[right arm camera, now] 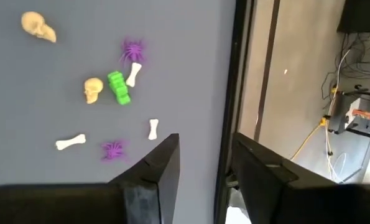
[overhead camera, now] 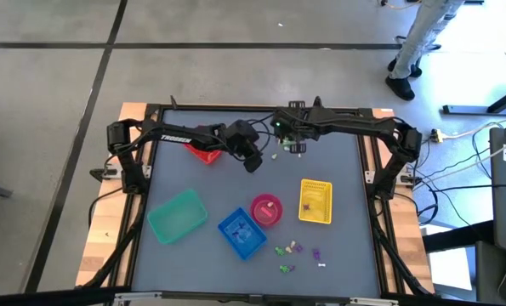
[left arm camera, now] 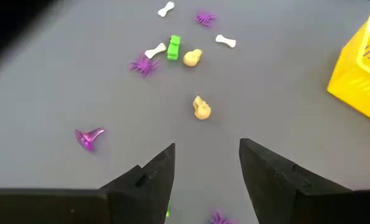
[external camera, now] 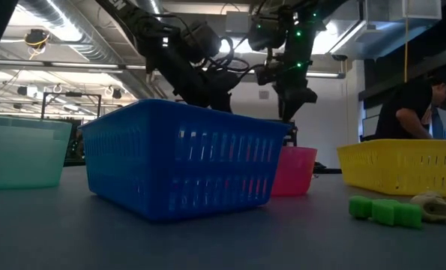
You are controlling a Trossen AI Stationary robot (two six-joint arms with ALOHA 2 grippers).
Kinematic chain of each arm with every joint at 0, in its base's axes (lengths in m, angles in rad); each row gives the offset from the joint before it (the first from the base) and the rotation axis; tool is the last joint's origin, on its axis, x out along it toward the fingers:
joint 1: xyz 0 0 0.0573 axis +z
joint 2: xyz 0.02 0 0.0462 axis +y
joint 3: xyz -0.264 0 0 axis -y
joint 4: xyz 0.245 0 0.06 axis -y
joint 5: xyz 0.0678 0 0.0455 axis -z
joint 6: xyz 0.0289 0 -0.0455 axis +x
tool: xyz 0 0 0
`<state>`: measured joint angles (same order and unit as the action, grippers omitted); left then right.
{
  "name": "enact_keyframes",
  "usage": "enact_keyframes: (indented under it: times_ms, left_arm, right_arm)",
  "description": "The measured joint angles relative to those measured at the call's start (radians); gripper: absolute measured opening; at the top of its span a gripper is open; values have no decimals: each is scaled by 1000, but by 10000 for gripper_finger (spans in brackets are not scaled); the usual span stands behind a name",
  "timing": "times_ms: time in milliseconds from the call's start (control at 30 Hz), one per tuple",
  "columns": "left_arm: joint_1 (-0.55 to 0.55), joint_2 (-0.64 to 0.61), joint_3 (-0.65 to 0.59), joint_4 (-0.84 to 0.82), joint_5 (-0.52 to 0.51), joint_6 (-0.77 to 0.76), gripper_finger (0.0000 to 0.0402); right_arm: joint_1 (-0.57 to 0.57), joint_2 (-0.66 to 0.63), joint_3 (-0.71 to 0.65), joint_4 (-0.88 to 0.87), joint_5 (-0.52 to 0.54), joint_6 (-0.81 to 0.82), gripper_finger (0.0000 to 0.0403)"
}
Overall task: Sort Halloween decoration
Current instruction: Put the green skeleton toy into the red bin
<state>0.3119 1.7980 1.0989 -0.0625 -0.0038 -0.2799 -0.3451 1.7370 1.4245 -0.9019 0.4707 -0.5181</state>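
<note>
Loose trinkets: the Halloween decoration (overhead camera: 297,253) lies scattered on the table's near part, in front of the baskets, and at its far middle, near both my grippers; none of the loose pieces is in my grip.
What I make out there: through my left wrist camera, a cream skull (left arm camera: 201,108), a purple cone-shaped piece (left arm camera: 89,137), a green block (left arm camera: 174,48), white bones and purple spiders.
Containers: teal basket (overhead camera: 177,214), blue basket (overhead camera: 241,232), pink bowl (overhead camera: 266,210) and yellow basket (overhead camera: 315,201) sit in a row behind the near trinkets; the red basket (overhead camera: 204,154) is at the far side, under my left arm.
Left gripper (left arm camera: 206,158): held up over the table's far middle, jaws apart and empty, looking down toward the cream skull.
Right gripper (right arm camera: 206,155): raised at the far side, close beside my left one, jaws parted, nothing between them.
Step in hand: I judge this a pause between picks, or the approach to one.
Next move: bring one gripper forward and down to a single trinket, likely the cream skull, close on it alone, then carry it to its container.
Care: the pieces are tiny and lie close together, so I must centre on one.
</note>
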Motion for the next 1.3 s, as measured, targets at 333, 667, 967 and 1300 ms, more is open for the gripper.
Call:
enact_keyframes:
  times_ms: [333, 667, 967, 1300]
  left_arm:
    - [-32, -2, 2, 116, 64, 50, 165]
    - [-31, -2, 3, 210, 100, 55, 165]
    - [-37, -2, 0, 370, 157, 44, 165]
    - [-90, 2, -2, 354, 323, 44, 165]
  right_arm:
    - [-131, 0, 55, -9, -18, -13, 143]
    - [-215, 3, 54, 61, -288, -171, 143]
    - [-148, 4, 54, 337, -457, -198, 143]
    - [-157, 24, 57, 483, -323, -200, 143]
